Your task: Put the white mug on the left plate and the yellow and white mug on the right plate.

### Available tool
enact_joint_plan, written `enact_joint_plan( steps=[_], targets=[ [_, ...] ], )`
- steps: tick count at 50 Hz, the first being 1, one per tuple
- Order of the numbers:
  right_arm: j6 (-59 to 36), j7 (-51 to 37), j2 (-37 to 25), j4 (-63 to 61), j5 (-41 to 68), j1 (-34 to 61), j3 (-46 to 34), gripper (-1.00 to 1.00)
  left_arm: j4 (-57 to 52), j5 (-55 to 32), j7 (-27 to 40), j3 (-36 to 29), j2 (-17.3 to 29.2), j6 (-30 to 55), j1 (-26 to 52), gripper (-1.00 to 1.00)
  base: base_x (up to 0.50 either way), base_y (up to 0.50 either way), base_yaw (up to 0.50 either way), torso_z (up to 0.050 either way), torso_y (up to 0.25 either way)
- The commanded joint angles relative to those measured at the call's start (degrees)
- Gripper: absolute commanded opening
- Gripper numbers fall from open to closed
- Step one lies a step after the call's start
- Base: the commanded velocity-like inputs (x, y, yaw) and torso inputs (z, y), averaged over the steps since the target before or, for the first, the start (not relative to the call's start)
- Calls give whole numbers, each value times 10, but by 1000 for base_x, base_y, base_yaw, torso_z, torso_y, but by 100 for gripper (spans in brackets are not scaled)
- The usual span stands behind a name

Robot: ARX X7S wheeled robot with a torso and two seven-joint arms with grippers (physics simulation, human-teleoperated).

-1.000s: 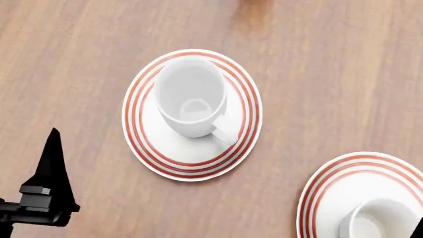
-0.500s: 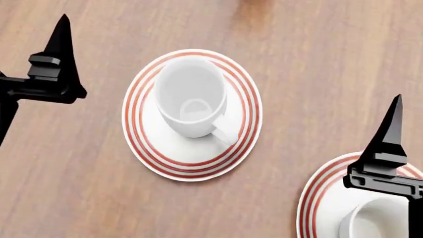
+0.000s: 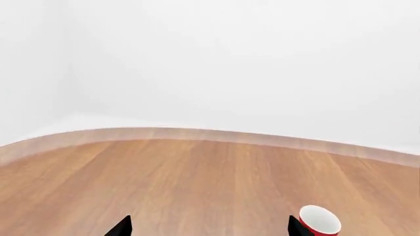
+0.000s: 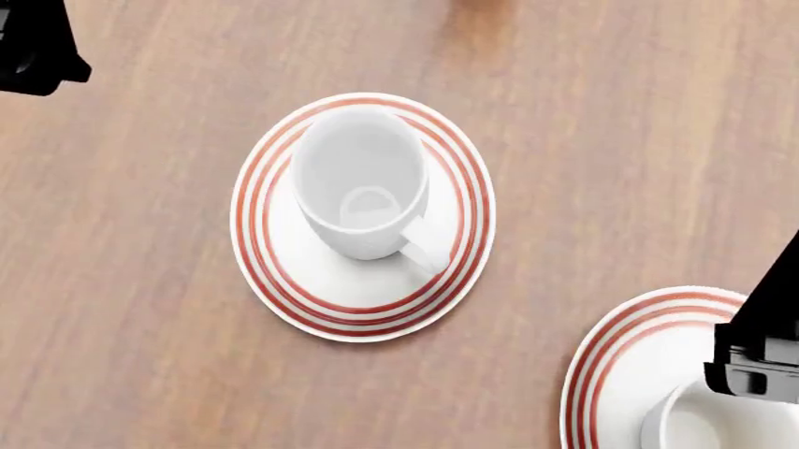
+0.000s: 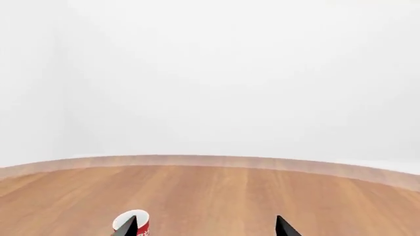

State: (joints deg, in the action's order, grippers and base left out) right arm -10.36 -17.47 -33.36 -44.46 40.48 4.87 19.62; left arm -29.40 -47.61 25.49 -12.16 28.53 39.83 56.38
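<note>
Since half a second ago, both your arms have climbed: the left gripper [image 4: 37, 51] has gone from beside the left plate to the head view's top-left corner, and the right gripper [image 4: 764, 351] has risen until only its black body shows at the right edge.

- White mug [image 4: 359, 182]: upright on the left plate [image 4: 268, 271], toward the plate's far side, handle pointing near and right. Unmoved.
- Right plate [image 4: 624, 360]: cut off at the lower-right corner of the head view. A mug [image 4: 693, 421] with a white inside stands on it, partly behind your right gripper; its outside colour cannot be told.
- Left gripper, wrist view [image 3: 208, 227]: two black fingertips set wide apart, nothing between them.
- Right gripper, wrist view [image 5: 206, 226]: fingertips likewise wide, holding nothing.
- Red mug [image 3: 319, 221]: upright on the wooden table [image 3: 196, 182], showing just beside one left fingertip.
</note>
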Motion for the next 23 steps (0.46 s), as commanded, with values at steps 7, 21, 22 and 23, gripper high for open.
enact_joint_plan(
  steps=[7,21,22,23],
  targets=[
    [11,0,1,-28,-9,-21,10,100,-10,-10,0,7,8,3,10,100,0,0,0,0,0],
    [43,24,18,-15,-23,-39,6,100,-13,-9,-2,7,7,-6,1,100,0,0,0,0,0],
    [46,27,20,-12,-20,-41,7,100,-13,-8,-2,7,8,-8,0,100,0,0,0,0,0],
    [50,30,22,-9,-23,-42,5,100,-13,-8,-2,7,8,-9,-2,100,0,0,0,0,0]
  ],
)
